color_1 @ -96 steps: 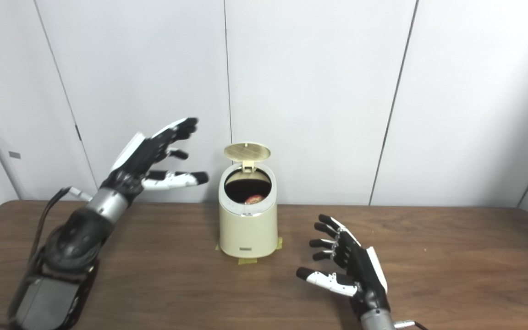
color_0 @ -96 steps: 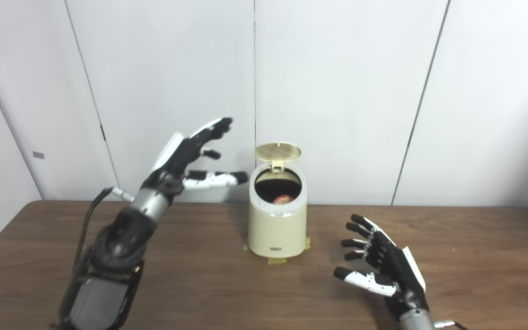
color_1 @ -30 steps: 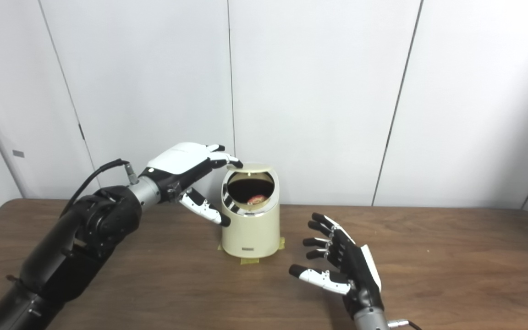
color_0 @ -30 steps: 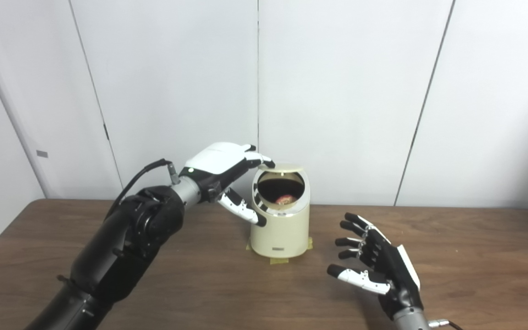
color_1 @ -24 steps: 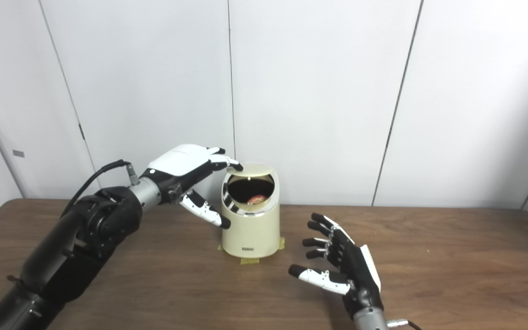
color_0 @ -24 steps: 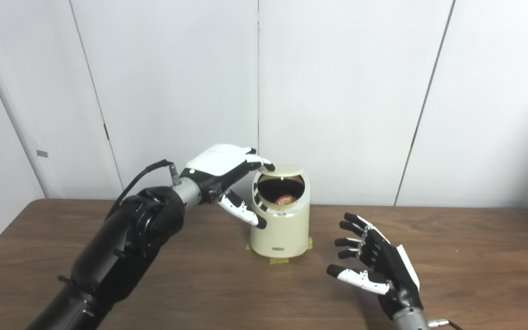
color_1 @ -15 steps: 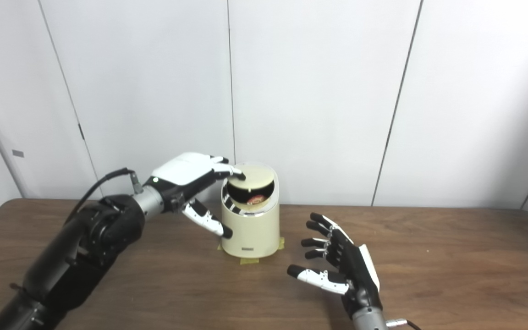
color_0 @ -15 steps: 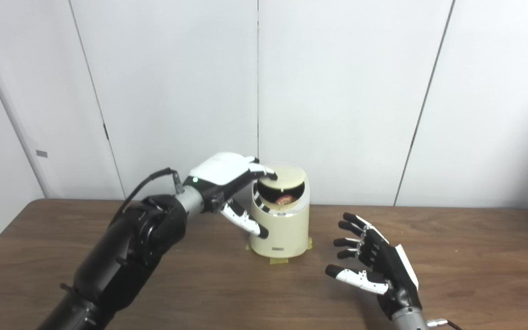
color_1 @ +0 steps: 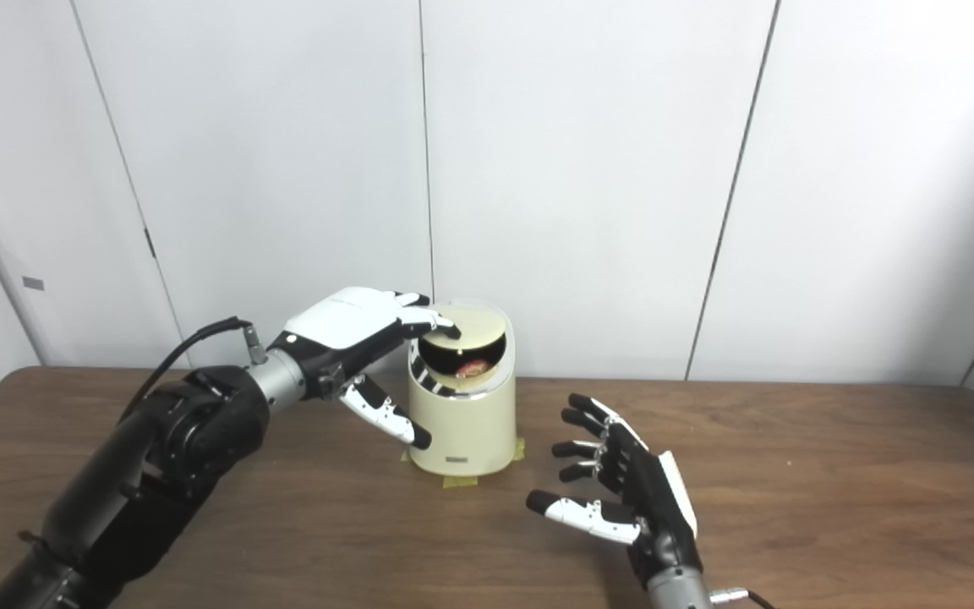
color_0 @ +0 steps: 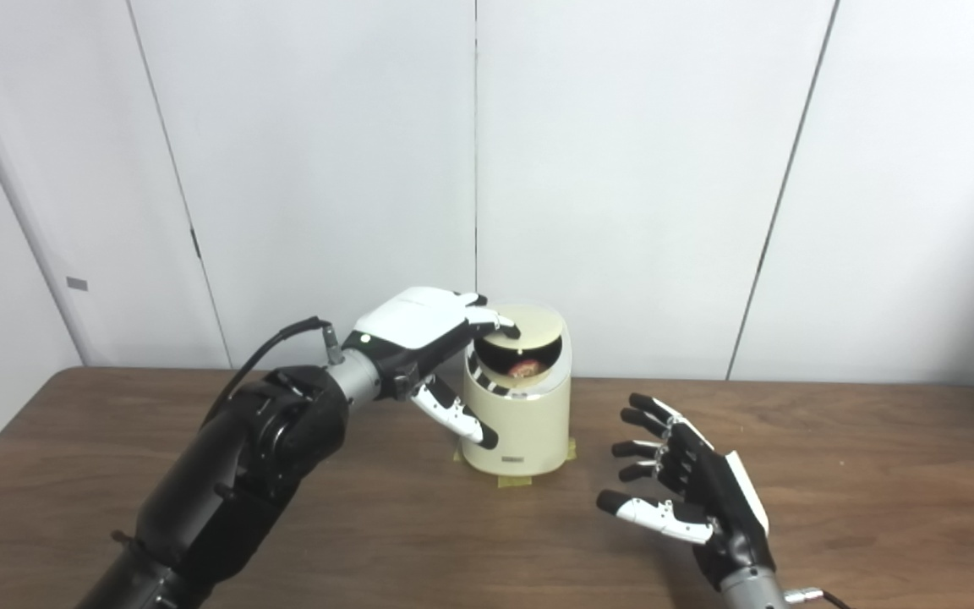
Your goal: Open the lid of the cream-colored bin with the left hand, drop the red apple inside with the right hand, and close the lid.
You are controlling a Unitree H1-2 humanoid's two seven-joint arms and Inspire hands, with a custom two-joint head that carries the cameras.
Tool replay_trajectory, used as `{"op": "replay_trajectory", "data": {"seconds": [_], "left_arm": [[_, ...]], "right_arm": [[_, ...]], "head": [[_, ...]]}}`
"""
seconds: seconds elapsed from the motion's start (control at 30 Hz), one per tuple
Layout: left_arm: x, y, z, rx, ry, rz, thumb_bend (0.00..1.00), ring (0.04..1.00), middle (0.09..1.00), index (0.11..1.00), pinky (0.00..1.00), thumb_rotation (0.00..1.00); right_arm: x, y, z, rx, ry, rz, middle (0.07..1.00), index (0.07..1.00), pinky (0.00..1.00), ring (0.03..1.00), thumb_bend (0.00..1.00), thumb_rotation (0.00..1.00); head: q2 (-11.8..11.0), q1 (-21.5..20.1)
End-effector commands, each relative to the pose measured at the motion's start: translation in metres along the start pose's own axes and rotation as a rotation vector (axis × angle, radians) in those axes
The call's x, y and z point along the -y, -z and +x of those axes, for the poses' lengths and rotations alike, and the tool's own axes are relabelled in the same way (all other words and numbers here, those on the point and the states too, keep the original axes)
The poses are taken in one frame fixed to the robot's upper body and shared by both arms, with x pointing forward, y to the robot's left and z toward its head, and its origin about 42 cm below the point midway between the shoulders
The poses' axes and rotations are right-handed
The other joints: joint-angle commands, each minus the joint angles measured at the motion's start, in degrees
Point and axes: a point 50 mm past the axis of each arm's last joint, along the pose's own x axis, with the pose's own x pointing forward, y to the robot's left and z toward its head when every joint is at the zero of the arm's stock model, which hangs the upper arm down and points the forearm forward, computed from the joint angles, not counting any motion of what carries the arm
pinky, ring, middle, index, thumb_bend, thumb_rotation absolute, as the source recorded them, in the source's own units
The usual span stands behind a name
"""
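Note:
The cream-colored bin stands on the table near the wall, taped at its base. Its round lid is tilted halfway down over the opening. The red apple lies inside the bin, seen through the gap under the lid. My left hand is palm down with its fingertips resting on the lid's left edge; it grasps nothing. My right hand is open and empty, fingers spread, above the table to the right of the bin.
A white panelled wall stands right behind the bin. Strips of tape hold the bin's base to the brown wooden table. The left arm's cable loops up behind its wrist.
My left hand came from raised and spread at the left onto the lid and pushed it down from upright to half closed. My right hand drifted slightly left.

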Motion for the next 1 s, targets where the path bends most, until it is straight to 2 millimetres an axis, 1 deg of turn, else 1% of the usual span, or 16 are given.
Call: {"op": "replay_trajectory", "data": {"seconds": [0.0,0.07,0.2,0.37,0.43,0.57,0.7,0.87,0.97], "left_arm": [[-0.024,-0.011,0.002,0.046,-0.061,0.066,0.95,0.982,0.902,0.876,1.0,0.37],[-0.02,-0.013,0.003,0.041,-0.046,0.106,0.94,0.987,0.9,0.878,1.0,0.37],[-0.008,-0.019,0.006,0.04,-0.017,0.236,0.93,0.999,0.912,0.89,1.0,0.39],[0.01,-0.023,0.009,0.025,0.014,0.337,0.94,0.982,0.884,0.868,1.0,0.41],[0.016,-0.022,0.01,0.013,0.035,0.355,0.94,0.99,0.879,0.866,1.0,0.41],[0.026,-0.021,0.012,-0.012,0.08,0.389,0.94,1.0,0.906,0.883,1.0,0.43],[0.034,-0.02,0.012,-0.034,0.118,0.407,0.95,1.0,0.906,0.875,1.0,0.42],[0.039,-0.02,0.012,-0.057,0.161,0.409,0.98,1.0,0.893,0.864,1.0,0.41],[0.036,-0.02,0.01,-0.057,0.16,0.397,0.97,1.0,0.891,0.861,1.0,0.42]], "right_arm": [[-0.002,-0.024,0.014,0.092,-0.007,-0.006,0.809,0.822,0.52,0.656,0.83,0.2],[-0.002,-0.025,0.014,0.091,-0.007,-0.01,0.81,0.822,0.52,0.652,0.83,0.19],[-0.002,-0.025,0.014,0.089,-0.009,-0.009,0.813,0.824,0.52,0.648,0.82,0.19],[-0.003,-0.029,0.011,0.083,-0.009,-0.009,0.814,0.823,0.52,0.647,0.82,0.19],[-0.003,-0.03,0.01,0.081,-0.009,-0.006,0.816,0.826,0.52,0.649,0.81,0.18],[-0.003,-0.031,0.01,0.079,-0.005,0.001,0.815,0.824,0.52,0.644,0.82,0.18],[-0.002,-0.031,0.011,0.077,-0.004,0.003,0.813,0.819,0.52,0.637,0.83,0.19],[-0.002,-0.032,0.011,0.08,-0.006,0.002,0.815,0.819,0.52,0.632,0.82,0.19],[-0.002,-0.033,0.011,0.079,-0.006,0.007,0.817,0.819,0.52,0.628,0.82,0.2]], "head": [[0.1,0.0],[0.1,0.0],[0.3,-0.2],[0.5,-0.4],[0.6,-0.5],[0.7,-0.5],[1.0,-0.5],[1.0,-0.5],[1.0,-0.5]]}}
